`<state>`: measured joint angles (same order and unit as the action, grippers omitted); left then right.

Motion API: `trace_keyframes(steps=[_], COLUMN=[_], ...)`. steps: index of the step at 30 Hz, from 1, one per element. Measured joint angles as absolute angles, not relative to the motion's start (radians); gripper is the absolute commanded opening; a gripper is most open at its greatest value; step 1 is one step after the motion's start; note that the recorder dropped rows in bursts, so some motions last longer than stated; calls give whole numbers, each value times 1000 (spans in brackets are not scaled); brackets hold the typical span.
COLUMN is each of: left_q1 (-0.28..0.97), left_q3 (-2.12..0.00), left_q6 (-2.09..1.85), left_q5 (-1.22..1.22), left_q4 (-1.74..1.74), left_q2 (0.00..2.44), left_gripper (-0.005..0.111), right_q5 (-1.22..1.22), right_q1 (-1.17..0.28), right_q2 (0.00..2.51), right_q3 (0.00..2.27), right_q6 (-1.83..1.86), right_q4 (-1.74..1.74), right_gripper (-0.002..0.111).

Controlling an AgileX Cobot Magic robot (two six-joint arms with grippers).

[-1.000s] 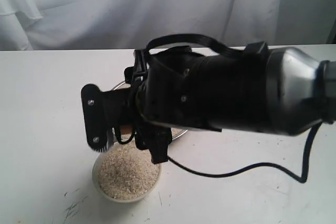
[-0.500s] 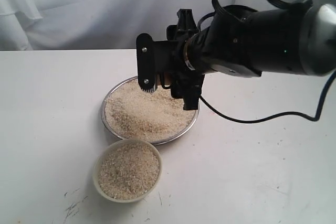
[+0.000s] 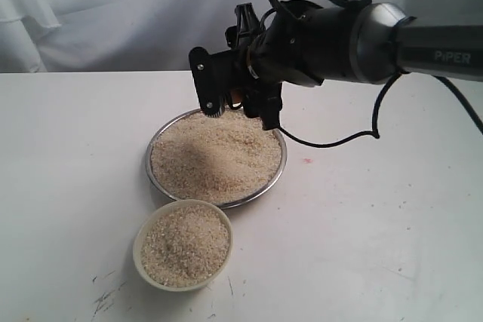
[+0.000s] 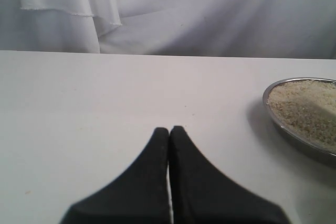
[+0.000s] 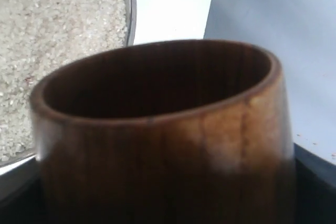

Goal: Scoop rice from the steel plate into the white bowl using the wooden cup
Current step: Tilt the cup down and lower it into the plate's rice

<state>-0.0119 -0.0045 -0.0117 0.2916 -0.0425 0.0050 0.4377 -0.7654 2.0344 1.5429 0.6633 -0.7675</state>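
Since scooping seems next, the right pincer [image 3: 229,103] pinches the wooden cup [image 5: 157,129] over rice [image 3: 215,157] in the steel plate [image 3: 153,179]; left pincer [image 4: 169,129] pressed together.

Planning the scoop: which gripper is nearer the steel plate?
Right. The right gripper, holding the wooden cup, hovers over the steel plate; left gripper is off beside it.

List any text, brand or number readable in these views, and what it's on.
"PiPER": white letters on the grey link of the right arm, exterior view.
Nothing else: no marking shows on the steel plate, white bowl or wooden cup, and neither wrist view shows any text.
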Motion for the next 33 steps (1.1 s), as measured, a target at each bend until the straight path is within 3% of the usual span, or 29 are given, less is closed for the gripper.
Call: trace_keyframes(steps=[14,33], left_q1=[-12,-12], left_q3=[-5,-5], left_q6=[-12,-12], left_q5=[292,292], left_q4=[-42,-42], left_q2=[5,5], left_gripper=[0,0], right_q5=[439,325], right_q1=[-765,-815], right_q2=[2053,2066], right_q3=[1543,1543], right_q6=[704,580], right_q4=[-647,-154], right_gripper=[0,0])
